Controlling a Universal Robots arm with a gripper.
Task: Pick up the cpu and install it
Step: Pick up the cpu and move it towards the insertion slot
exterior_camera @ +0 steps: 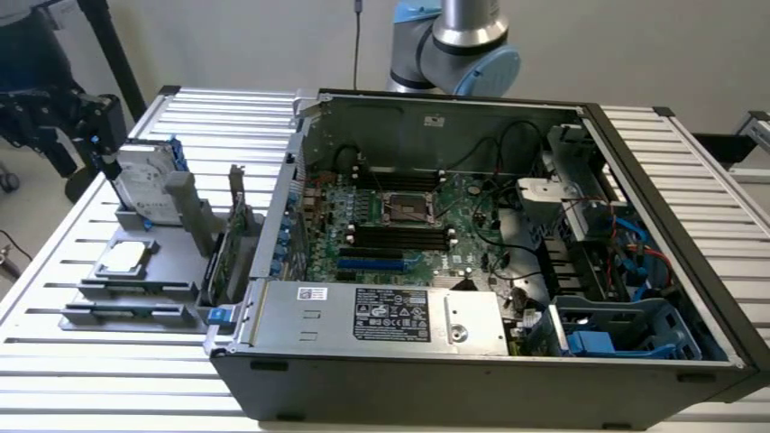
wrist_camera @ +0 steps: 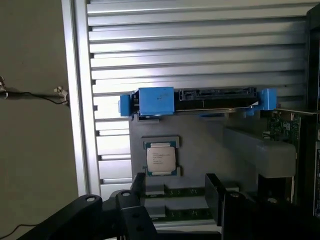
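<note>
The cpu (exterior_camera: 124, 259) (wrist_camera: 160, 159) lies flat, silvery top up, in a pocket of the grey fixture (exterior_camera: 169, 257) at the exterior view's left, outside the case. My gripper (exterior_camera: 106, 155) (wrist_camera: 176, 192) hangs above the fixture's far end, near the hard drive and higher than the cpu, touching nothing. It is open: the black fingers (wrist_camera: 138, 187) stand wide apart with nothing between them. The dark motherboard socket (exterior_camera: 407, 209) with its metal frame sits in the middle of the open computer case (exterior_camera: 481, 379).
A silver hard drive in a blue frame (exterior_camera: 147, 180) (wrist_camera: 200, 100) stands on the fixture beyond the cpu. Memory sticks (exterior_camera: 126, 290) (wrist_camera: 185, 192) lie in slots nearer the front. An expansion card (exterior_camera: 234, 239) stands between fixture and case. All rests on a slatted metal table (exterior_camera: 72, 361).
</note>
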